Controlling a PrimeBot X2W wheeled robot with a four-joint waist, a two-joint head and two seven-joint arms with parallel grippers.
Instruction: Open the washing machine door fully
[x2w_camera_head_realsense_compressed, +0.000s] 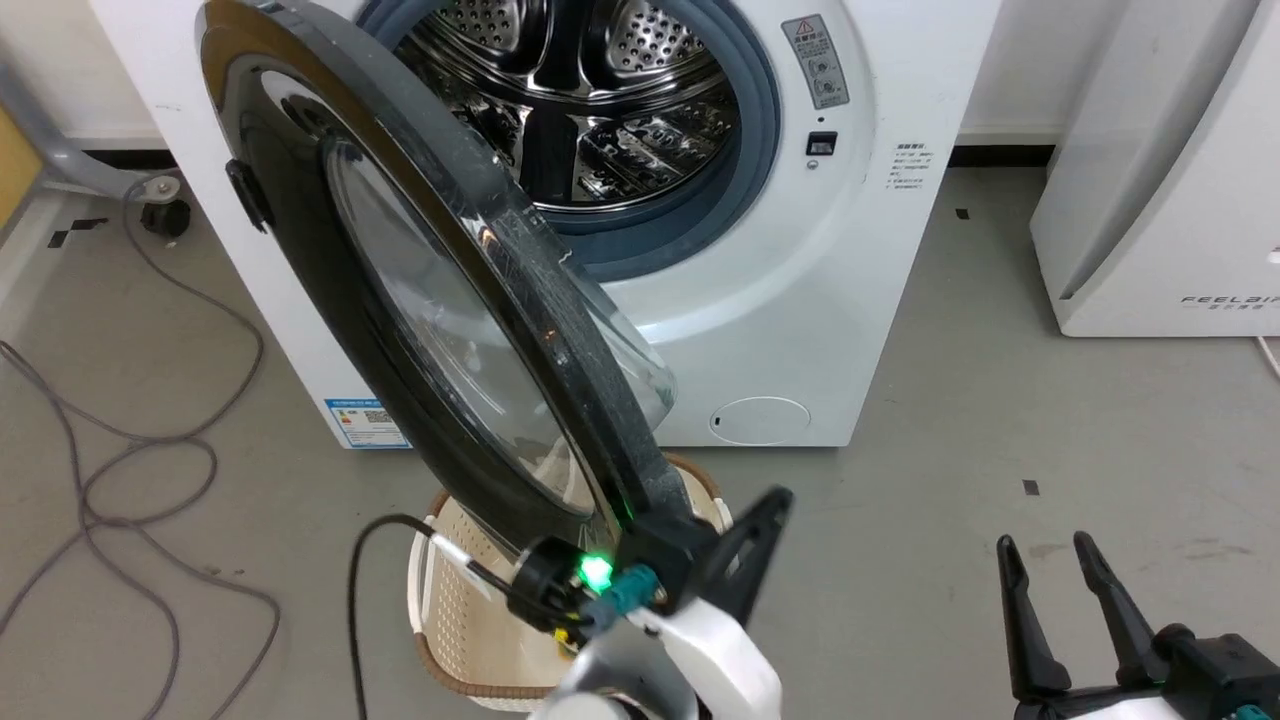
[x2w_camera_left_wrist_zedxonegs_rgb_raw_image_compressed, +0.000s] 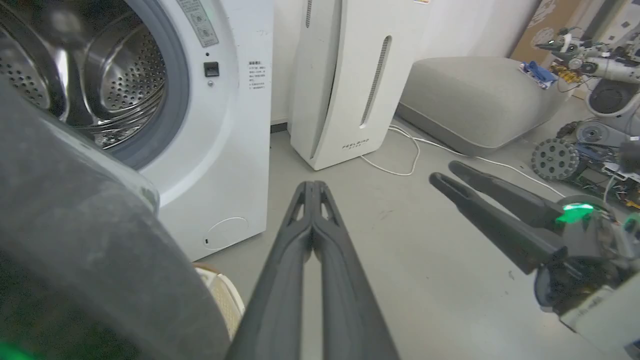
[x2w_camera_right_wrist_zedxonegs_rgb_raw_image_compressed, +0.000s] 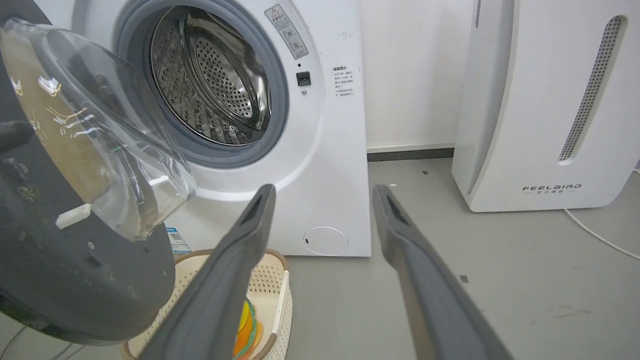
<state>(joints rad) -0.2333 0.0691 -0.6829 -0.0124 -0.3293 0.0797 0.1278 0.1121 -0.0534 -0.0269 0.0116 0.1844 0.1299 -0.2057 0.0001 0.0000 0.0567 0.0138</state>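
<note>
Washing machine door (x2w_camera_head_realsense_compressed: 430, 300) stands well out from the washing machine (x2w_camera_head_realsense_compressed: 880, 300), leaving the steel drum (x2w_camera_head_realsense_compressed: 600, 100) bare. In the head view the door slants from eleven o'clock down toward six, its glass bowl bulging on the drum side. The left gripper (x2w_camera_head_realsense_compressed: 772, 497) sits at six o'clock by the door's lower free edge. Its two dark fingers (x2w_camera_left_wrist_zedxonegs_rgb_raw_image_compressed: 300, 280) are pressed flat together with nothing between them; whether it touches the door I cannot tell. In its own wrist view the door's matte black face lies at nine o'clock, just beside those fingers. The right gripper (x2w_camera_head_realsense_compressed: 1045, 545) hangs at four o'clock above the grey floor (x2w_camera_head_realsense_compressed: 950, 400), fingers spread wide and empty, well apart from the door. A cream basket (x2w_camera_head_realsense_compressed: 450, 620) sits on the floor beneath the door's edge. The white FEELBIRD appliance (x2w_camera_head_realsense_compressed: 1150, 200) stands at two o'clock.
</note>
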